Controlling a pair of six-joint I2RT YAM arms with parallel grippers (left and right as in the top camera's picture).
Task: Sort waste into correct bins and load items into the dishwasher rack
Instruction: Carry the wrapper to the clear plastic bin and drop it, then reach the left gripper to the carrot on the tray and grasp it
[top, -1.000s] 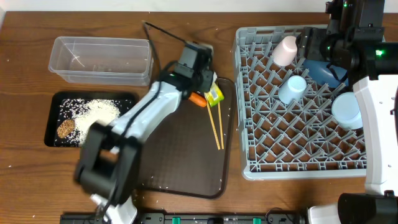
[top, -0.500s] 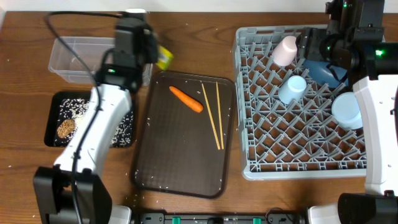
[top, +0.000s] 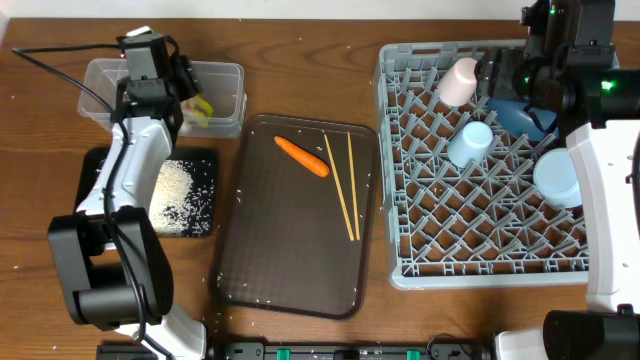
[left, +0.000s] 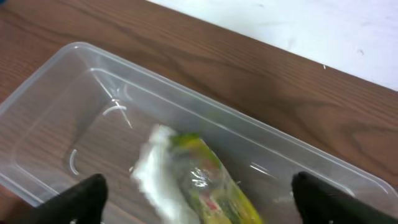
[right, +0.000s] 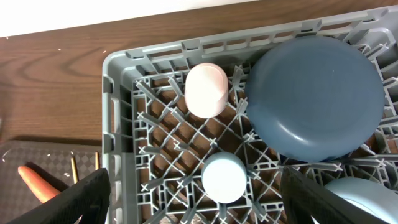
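Note:
My left gripper (top: 190, 95) hangs open over the clear tub (top: 225, 80). The crumpled green-yellow wrapper with white tissue (left: 199, 180) is blurred between the wide-apart fingers (left: 78, 199), free of both, inside the tub's walls (left: 74, 53). An orange carrot (top: 302, 157) and the chopsticks (top: 345, 190) lie on the brown serving tray (top: 300, 250). Rice (top: 175, 185) covers the black tray (top: 205, 215). The grey rack (top: 400, 240) holds a pink cup (right: 207, 89), a light-blue cup (right: 224, 177), a big blue plate-bowl (right: 314, 99) and a small light-blue bowl (top: 557, 177). My right gripper (right: 198, 202) is open above the rack, holding nothing.
My left arm (top: 130, 170) stretches from the front edge across the black tray's left half and hides it. My right arm (top: 610, 200) runs along the rack's right side. A black cable (top: 60, 60) trails over the wood at the far left. Stray rice grains dot the table.
My left arm swung from the brown tray to the clear tub with the wrapper, then its jaws opened and let the wrapper go. The right arm has not moved.

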